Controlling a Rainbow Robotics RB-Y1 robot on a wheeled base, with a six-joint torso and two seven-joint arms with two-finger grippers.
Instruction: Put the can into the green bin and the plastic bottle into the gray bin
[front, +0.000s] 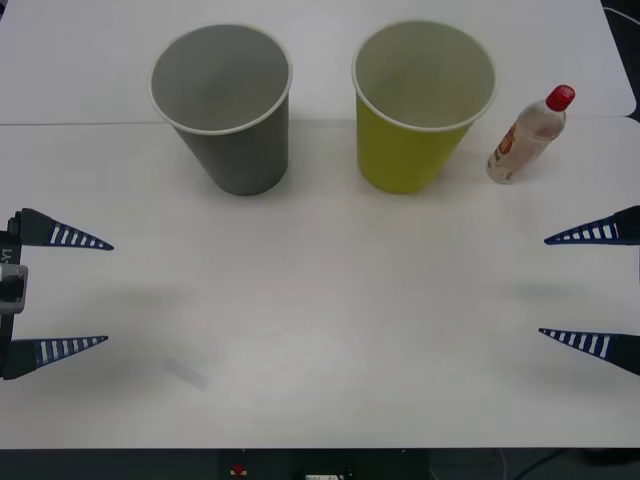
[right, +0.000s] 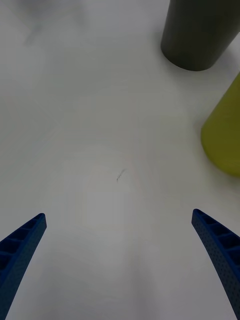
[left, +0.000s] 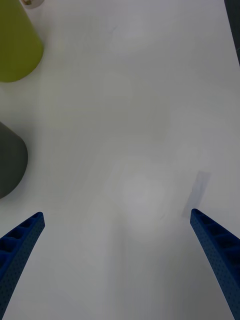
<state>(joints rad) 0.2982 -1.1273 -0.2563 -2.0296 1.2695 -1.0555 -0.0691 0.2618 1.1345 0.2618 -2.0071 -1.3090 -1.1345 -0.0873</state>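
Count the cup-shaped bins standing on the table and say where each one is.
2. The gray bin stands upright at the far left; the green bin stands upright beside it on the right, apart from it, with the plastic bottle further right.

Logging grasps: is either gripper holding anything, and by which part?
Nothing held. Left gripper and right gripper are open over the white table.

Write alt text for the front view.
Two upright bins stand side by side on a white table: the gray bin left, the green bin right, the plastic bottle beside the green one. The open left gripper and right gripper flank the near edge.
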